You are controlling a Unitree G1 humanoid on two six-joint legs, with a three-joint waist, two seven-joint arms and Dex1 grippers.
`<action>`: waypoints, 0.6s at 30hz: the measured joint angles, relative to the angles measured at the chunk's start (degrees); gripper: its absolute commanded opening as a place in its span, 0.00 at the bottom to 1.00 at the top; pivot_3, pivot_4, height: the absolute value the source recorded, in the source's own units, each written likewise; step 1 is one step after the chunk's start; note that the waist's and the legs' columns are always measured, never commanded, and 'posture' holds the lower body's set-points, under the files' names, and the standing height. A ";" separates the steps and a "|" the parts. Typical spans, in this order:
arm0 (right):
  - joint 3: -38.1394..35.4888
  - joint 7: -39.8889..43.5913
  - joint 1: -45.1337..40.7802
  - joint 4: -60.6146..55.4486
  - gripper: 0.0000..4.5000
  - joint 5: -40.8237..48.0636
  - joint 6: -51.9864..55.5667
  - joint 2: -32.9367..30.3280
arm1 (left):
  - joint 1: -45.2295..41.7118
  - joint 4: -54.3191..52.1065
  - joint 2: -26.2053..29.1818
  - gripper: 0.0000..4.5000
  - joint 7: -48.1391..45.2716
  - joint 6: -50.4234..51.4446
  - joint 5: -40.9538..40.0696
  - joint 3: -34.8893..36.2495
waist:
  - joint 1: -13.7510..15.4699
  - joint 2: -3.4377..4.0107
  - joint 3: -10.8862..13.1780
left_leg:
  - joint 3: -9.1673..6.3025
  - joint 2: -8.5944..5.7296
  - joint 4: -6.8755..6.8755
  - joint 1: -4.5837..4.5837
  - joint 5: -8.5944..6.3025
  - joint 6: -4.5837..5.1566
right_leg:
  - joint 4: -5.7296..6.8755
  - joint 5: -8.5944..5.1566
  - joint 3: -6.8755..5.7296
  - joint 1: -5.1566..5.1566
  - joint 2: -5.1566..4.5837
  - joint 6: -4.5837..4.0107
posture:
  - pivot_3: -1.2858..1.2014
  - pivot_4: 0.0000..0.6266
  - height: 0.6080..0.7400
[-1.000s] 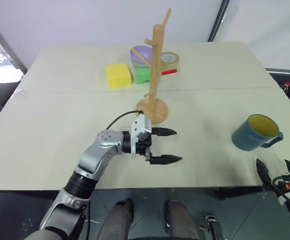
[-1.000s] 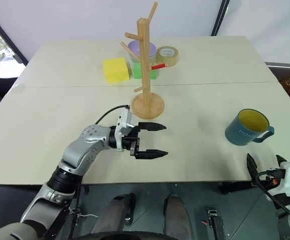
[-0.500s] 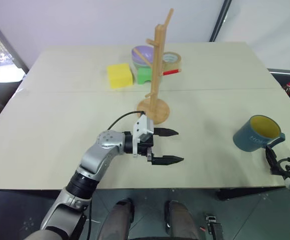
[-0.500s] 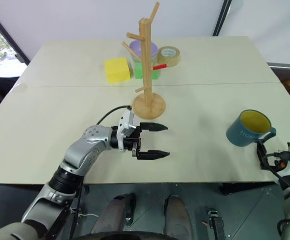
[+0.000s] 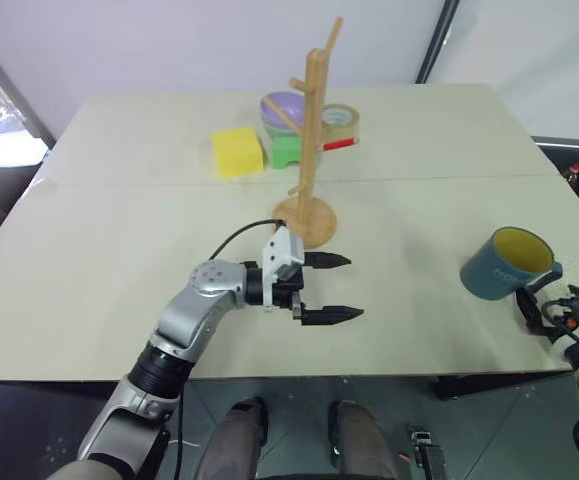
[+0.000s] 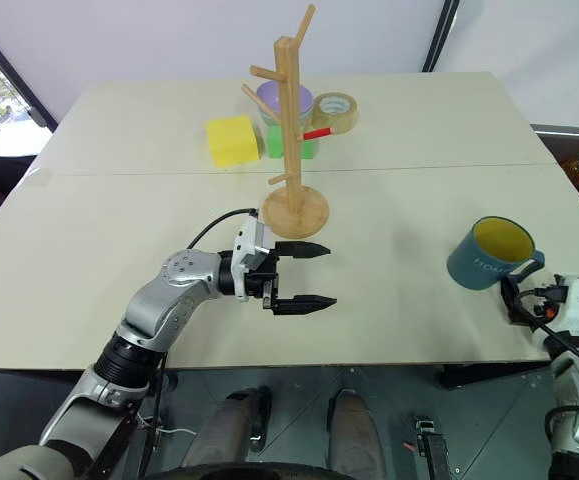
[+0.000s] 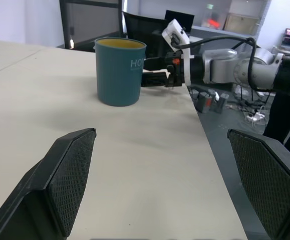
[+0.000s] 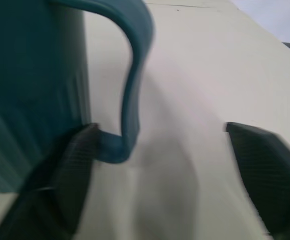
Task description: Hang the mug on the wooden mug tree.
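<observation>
Nearest, the right gripper [image 6: 517, 300] sits at the handle of the mug [image 6: 488, 252], fingers apart around it, not clamped. The mug stands upright on the table [image 6: 119, 230], empty, not lifted yet. The left gripper [image 6: 303, 274] hangs wide and empty. Farther off stand the wooden mug tree [image 6: 290, 140], pegs bare, and a purple bowl [image 6: 302, 98], contents hidden.

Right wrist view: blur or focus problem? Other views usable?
Right wrist view: the mug and its handle are smeared and soft, very close to the lens. Left wrist view: mug and right pincer crisp. Left eye view: sharp, even light, soft shadows under the wooden mug tree.
</observation>
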 measured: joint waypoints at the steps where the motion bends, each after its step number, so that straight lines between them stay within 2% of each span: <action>1: 0.15 0.37 -0.45 0.29 0.46 0.03 0.00 -0.13 | 0.11 -0.24 0.03 1.00 0.13 0.00 -0.01 0.03 | 0.02 0.00 0.00 | 0.00 0.00 0.00 0.00 0.00 0.00 | 0.00 0.00 0.00 0.00 0.00 0.00 | 0.52 0.24 1.00; 4: 0.60 1.45 -1.11 0.49 0.10 0.10 -0.05 -0.25 | 0.32 -0.41 0.17 1.00 0.80 0.01 -0.04 0.13 | 0.06 0.00 0.00 | 0.00 0.00 0.00 0.00 0.00 0.00 | 0.02 0.01 0.00 0.00 0.00 -0.01 | 0.52 0.24 1.00; 5: 0.74 1.67 -1.31 0.50 0.01 0.28 -0.13 -0.25 | 0.40 -0.41 0.23 1.00 0.94 0.01 -0.04 0.21 | 0.06 0.00 0.00 | 0.00 0.00 0.00 0.00 0.00 0.00 | 0.02 0.01 0.00 0.00 0.00 -0.01 | 0.52 0.24 1.00; 13: 2.23 3.35 0.05 -2.96 0.01 -0.14 -0.35 -0.96 | 0.88 -0.47 1.31 1.00 1.70 -0.18 -0.06 1.54 | -0.05 0.02 0.00 | 0.00 0.00 0.00 0.01 0.00 0.00 | 0.03 -0.02 0.01 -0.01 0.01 0.04 | 0.52 0.24 1.00; 16: 6.65 5.73 1.43 -13.43 0.01 -2.39 0.62 -5.22 | 0.11 2.29 2.27 1.00 3.43 -1.34 -0.05 5.55 | -0.78 0.14 0.01 | 0.07 0.00 0.00 0.05 0.00 0.00 | 0.14 -0.11 0.07 -0.06 0.03 0.19 | 0.52 0.24 1.00; 18: 10.71 7.74 -0.96 -22.95 0.01 -2.88 2.98 -9.38 | -1.30 5.08 3.42 1.00 4.69 -2.24 -0.19 9.40 | -1.42 0.12 0.02 | 0.05 0.02 0.02 0.09 0.00 0.00 | 0.17 -0.10 0.06 -0.06 0.10 0.18 | 0.52 0.24 1.00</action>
